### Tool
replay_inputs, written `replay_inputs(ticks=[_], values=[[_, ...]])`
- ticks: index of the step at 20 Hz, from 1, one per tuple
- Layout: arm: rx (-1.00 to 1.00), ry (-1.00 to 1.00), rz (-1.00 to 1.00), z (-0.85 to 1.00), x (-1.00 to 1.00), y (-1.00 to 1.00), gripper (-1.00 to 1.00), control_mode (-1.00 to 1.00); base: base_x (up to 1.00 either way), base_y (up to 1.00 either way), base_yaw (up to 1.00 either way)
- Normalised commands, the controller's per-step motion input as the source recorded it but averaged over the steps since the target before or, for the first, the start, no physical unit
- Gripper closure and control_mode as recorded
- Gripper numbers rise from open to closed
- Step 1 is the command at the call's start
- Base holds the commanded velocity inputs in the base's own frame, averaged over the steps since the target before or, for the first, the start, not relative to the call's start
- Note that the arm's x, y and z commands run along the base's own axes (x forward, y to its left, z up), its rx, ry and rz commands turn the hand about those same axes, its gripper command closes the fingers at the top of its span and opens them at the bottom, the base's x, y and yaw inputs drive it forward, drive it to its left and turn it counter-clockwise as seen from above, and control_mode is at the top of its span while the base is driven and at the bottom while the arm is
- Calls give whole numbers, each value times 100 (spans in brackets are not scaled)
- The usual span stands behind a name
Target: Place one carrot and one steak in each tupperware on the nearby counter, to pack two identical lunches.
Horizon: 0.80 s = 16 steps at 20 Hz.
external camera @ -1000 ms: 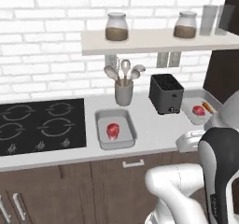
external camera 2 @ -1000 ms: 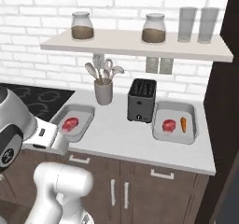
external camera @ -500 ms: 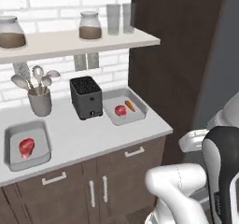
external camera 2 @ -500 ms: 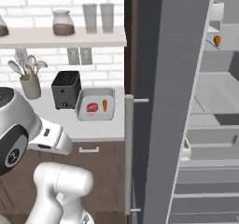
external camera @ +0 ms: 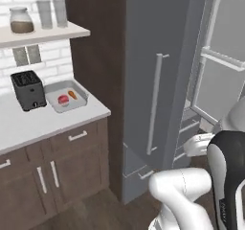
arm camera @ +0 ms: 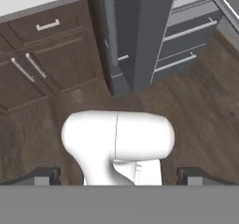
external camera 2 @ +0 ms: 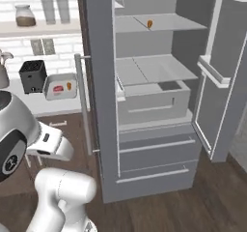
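Observation:
A light-grey tupperware stands on the pale counter beside the fridge; it holds one red steak and one orange carrot. The right base view shows the same tupperware with its steak and carrot. Another carrot lies on an upper shelf of the open fridge. In the hand view my gripper is open and holds nothing. It points down at the wooden floor, far from the counter, with its dark fingertips wide apart.
A black toaster stands left of the tupperware. The tall grey fridge stands open: one door rises next to the counter, the other door swings out to the right. A wall shelf carries a jar and glasses.
The whole picture has swept right: the base has turned from the stovetop and counter toward the open fridge. The things on the counter have not moved, and the gripper stays open.

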Motion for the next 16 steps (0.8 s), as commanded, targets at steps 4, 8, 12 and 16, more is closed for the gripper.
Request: replay_inputs(ticks=[4,8,12,16], values=[[0,0,0,0,0,0,-100,100,-32,-92,-43],[0,0,0,0,0,0,-100,100,-2,-85,-48],[0,0,0,0,0,0,-100,100,-1,-84,-47],[0,0,0,0,0,0,-100,100,2,-69,-38]])
